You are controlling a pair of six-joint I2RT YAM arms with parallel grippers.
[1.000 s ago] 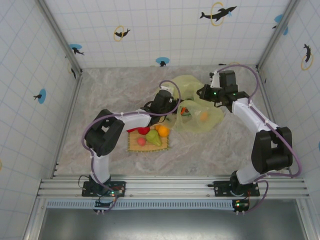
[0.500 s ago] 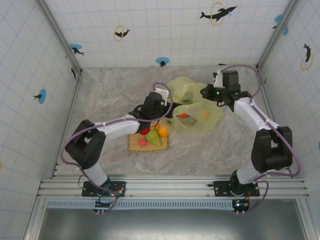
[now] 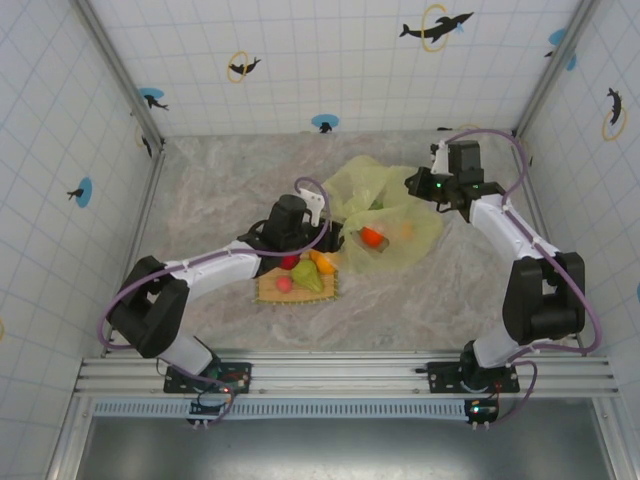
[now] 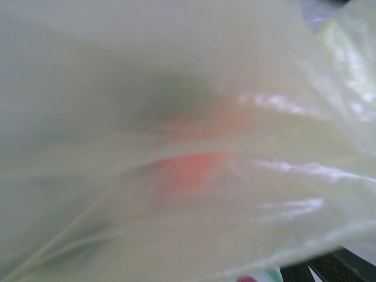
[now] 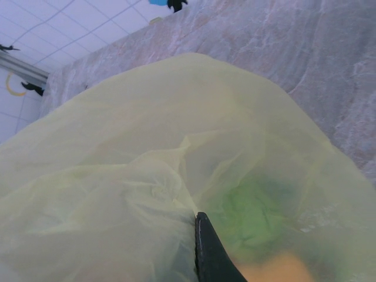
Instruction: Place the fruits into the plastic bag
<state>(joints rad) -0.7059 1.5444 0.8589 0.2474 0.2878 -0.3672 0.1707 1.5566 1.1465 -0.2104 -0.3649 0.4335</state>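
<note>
1. The plastic bag [image 3: 395,215] is lying crumpled on the marbled table [image 3: 220,190], with its top being lifted by the right fingers and its mouth opening toward the left fingers
2. An orange-red fruit [image 3: 371,237] is sitting in that mouth, just beyond the left fingertips; in the left wrist view it is showing as a blurred glow behind the film
3. A paler orange fruit [image 3: 405,230] is showing through the film farther in, and a green fruit [image 5: 252,214] is lying under the film just beside the right fingertip
4. The right gripper [image 5: 198,222] is pinching a fold of the bag's upper film, with its jaws closed tight on it
5. The left gripper [image 3: 335,238] is hovering at the bag's mouth with its jaws standing wide apart; film is draping across its camera, and whether the fingers are touching it cannot be told
6. Near the left fingers, a round red fruit, an orange [image 3: 325,264], a green pear [image 3: 308,279] and a small pink fruit [image 3: 284,284] are resting close together on the woven mat [image 3: 268,294]
</note>
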